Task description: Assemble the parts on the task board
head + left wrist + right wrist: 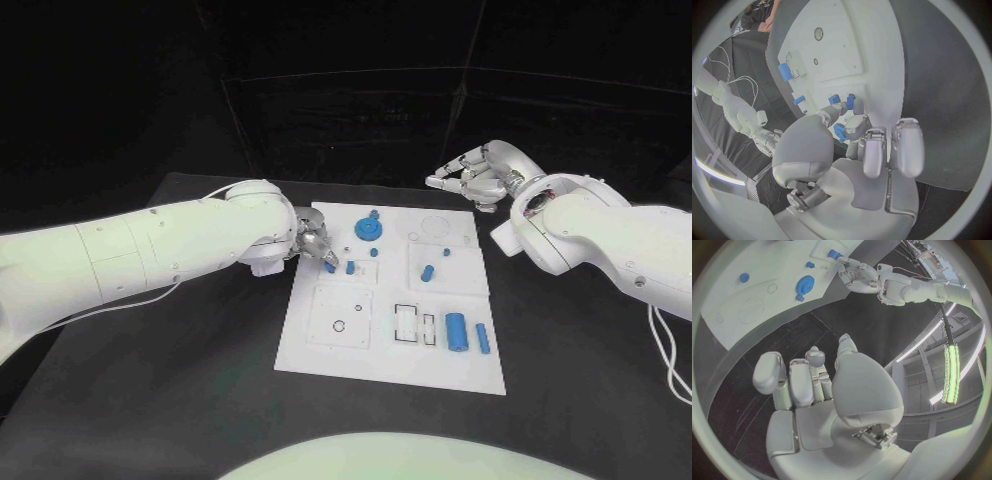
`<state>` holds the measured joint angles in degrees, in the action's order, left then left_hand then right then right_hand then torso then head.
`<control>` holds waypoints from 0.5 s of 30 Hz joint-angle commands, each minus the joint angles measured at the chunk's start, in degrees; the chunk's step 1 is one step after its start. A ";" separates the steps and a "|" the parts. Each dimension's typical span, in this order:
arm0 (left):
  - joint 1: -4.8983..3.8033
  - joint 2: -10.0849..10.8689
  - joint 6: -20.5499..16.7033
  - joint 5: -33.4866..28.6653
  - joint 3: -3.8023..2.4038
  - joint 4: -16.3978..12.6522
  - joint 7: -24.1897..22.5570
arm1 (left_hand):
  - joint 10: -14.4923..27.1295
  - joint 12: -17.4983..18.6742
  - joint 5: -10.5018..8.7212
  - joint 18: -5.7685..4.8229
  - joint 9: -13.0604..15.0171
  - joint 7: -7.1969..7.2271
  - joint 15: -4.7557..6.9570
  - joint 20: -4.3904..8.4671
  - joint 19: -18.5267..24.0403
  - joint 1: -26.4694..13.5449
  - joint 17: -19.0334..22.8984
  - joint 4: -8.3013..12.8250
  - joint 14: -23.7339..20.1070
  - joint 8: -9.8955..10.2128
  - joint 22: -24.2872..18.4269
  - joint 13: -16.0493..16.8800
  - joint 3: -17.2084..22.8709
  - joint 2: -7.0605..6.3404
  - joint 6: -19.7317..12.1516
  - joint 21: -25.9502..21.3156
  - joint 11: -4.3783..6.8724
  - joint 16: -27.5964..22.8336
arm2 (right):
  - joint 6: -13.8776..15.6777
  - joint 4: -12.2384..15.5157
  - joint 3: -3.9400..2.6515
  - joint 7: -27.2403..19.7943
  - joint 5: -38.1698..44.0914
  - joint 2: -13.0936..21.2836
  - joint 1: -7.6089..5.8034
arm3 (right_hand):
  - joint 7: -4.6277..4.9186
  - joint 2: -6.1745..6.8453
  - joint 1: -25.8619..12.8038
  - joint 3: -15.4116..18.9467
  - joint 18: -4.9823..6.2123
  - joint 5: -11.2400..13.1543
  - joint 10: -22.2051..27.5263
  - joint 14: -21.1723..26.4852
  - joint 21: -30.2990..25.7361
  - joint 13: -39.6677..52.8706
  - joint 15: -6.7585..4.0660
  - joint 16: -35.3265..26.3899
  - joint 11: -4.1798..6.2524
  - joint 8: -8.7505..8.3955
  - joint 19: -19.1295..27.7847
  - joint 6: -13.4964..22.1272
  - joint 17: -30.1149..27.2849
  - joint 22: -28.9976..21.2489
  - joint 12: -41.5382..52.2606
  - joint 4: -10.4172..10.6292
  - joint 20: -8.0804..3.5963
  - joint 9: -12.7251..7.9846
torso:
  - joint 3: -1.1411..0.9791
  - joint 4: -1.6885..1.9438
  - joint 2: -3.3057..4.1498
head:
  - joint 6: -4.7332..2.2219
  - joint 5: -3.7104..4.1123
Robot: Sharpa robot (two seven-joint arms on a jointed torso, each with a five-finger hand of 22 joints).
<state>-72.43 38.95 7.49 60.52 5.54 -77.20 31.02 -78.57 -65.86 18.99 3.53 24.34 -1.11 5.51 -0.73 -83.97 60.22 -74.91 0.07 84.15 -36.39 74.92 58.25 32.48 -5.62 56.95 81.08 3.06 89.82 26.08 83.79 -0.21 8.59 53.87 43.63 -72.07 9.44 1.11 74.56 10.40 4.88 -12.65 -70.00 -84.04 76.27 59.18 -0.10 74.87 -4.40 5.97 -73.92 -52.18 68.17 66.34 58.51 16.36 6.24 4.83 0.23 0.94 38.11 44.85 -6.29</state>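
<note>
The white task board [335, 345] lies in the middle of the table. My left hand [312, 243] reaches over its left edge and pinches a small blue peg [332, 265] between thumb and a finger, low over the board. The left wrist view shows that peg [840, 132] between the fingertips, close to one more blue peg [850, 102] that stands in the board [842, 40]. A blue gear [368, 229] sits near the far edge. My right hand [476, 176] hangs beyond the board's far right corner, fingers loosely bent and apart, holding nothing.
More blue pegs [427, 271] stand mid-board, and two blue cylinders [456, 331] lie near the front right beside open slots [411, 322]. A round hole [339, 325] marks the front left plate. Black table surrounds the board. The right wrist view shows the gear [806, 284].
</note>
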 commanded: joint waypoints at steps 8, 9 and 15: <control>0.24 -0.16 1.04 0.00 0.16 -0.08 0.73 | -0.80 -0.54 0.02 -0.96 -0.60 0.19 0.38 0.31 -2.48 -2.77 -15.09 -2.12 5.85 0.54 3.88 0.36 -2.52 0.20 1.66 0.42 -0.08 0.18 | -0.18 0.09 -0.04 -0.48 -0.04 0.02 -0.11 | -0.13 -0.68 -0.07 0.30 0.49 -0.15 0.18 -1.49 -0.28 -0.06 -0.01 -0.11 0.08 0.32 0.27 0.41 -0.06 -0.06 0.24 0.11 0.01 0.07 | 0.01 -0.04 0.05 | 0.12 0.01; 0.24 -0.17 1.01 0.00 0.16 -0.04 0.76 | -0.80 -0.53 -0.01 -0.97 -0.68 0.20 0.39 0.31 -2.48 -3.05 -15.09 -2.38 5.85 0.60 3.90 0.36 -2.99 0.16 1.75 0.43 -0.07 0.18 | -0.18 0.09 -0.04 -0.48 -0.04 0.03 -0.11 | -0.13 -0.68 -0.07 0.30 0.49 -0.15 0.18 -1.49 -0.28 -0.06 -0.01 -0.11 0.08 0.32 0.27 0.41 -0.06 -0.06 0.24 0.11 0.01 0.07 | -0.01 -0.04 0.05 | 0.12 0.01; 0.24 -0.22 0.82 0.00 0.16 0.13 0.91 | -0.84 -0.61 -0.08 -0.97 -0.93 0.22 0.42 0.35 -2.49 -3.64 -15.09 -3.08 5.85 0.79 3.98 0.50 -4.59 0.16 2.02 0.45 -0.06 0.18 | -0.15 0.12 -0.04 -0.48 -0.04 0.04 -0.11 | -0.13 -0.68 -0.07 0.30 0.49 -0.15 0.18 -1.49 -0.28 -0.06 -0.01 -0.11 0.08 0.32 0.27 0.41 -0.06 -0.06 0.24 0.11 0.01 0.07 | 0.01 -0.05 0.04 | 0.18 0.04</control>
<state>-72.14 38.78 7.68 60.49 5.71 -77.09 31.29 -79.24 -66.12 19.13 3.53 23.46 -0.40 5.51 -0.74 -83.97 57.10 -74.91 -3.01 84.15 -35.97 74.91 58.70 28.13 -5.59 58.91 81.32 3.20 89.82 26.07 83.81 -0.21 8.59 53.87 43.67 -72.07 9.44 1.11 74.56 10.40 4.89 -12.65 -70.00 -84.04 76.27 59.18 -0.10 74.87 -4.40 5.97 -73.92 -52.18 68.17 66.34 58.51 16.36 6.24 4.82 0.23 0.89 38.14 44.99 -6.28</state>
